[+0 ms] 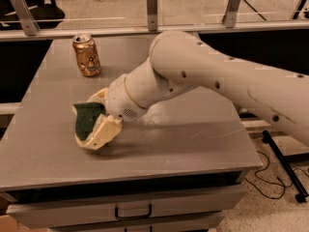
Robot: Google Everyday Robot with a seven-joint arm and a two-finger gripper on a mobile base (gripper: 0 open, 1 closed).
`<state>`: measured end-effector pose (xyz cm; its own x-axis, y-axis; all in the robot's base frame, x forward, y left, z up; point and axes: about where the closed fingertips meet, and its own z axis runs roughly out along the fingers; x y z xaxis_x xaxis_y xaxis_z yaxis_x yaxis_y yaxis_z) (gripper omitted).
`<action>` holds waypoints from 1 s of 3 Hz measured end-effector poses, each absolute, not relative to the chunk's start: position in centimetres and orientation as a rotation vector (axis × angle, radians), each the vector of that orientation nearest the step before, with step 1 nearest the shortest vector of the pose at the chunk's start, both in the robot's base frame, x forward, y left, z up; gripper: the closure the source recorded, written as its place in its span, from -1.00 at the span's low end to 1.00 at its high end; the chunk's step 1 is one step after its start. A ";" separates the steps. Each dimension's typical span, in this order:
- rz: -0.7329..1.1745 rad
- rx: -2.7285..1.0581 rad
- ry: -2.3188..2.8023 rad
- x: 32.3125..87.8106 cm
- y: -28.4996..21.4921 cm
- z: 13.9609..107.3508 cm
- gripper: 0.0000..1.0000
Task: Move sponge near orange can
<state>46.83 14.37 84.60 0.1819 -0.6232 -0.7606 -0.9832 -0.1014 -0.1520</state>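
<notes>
The sponge (89,117), dark green on top with a pale base, sits between my cream fingers at the front left of the grey table (203,144). My gripper (85,125) is shut on the sponge, one finger behind it and one in front, with the sponge tilted. The orange can (87,55) stands upright at the table's back left, apart from the sponge and further back. My thick white arm (217,76) comes in from the right across the table.
A rail with metal posts (152,7) runs behind the table. A drawer with a handle (133,211) is under the front edge. Cables and a stand base (289,182) lie on the floor to the right.
</notes>
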 end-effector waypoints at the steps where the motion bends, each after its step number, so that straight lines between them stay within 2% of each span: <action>1: 0.541 -1.690 1.539 50.0 9.2 89.8 0.74; 2: 0.534 -1.688 1.533 50.1 9.2 90.2 1.00; 3: 0.535 -1.688 1.533 50.0 9.2 90.2 1.00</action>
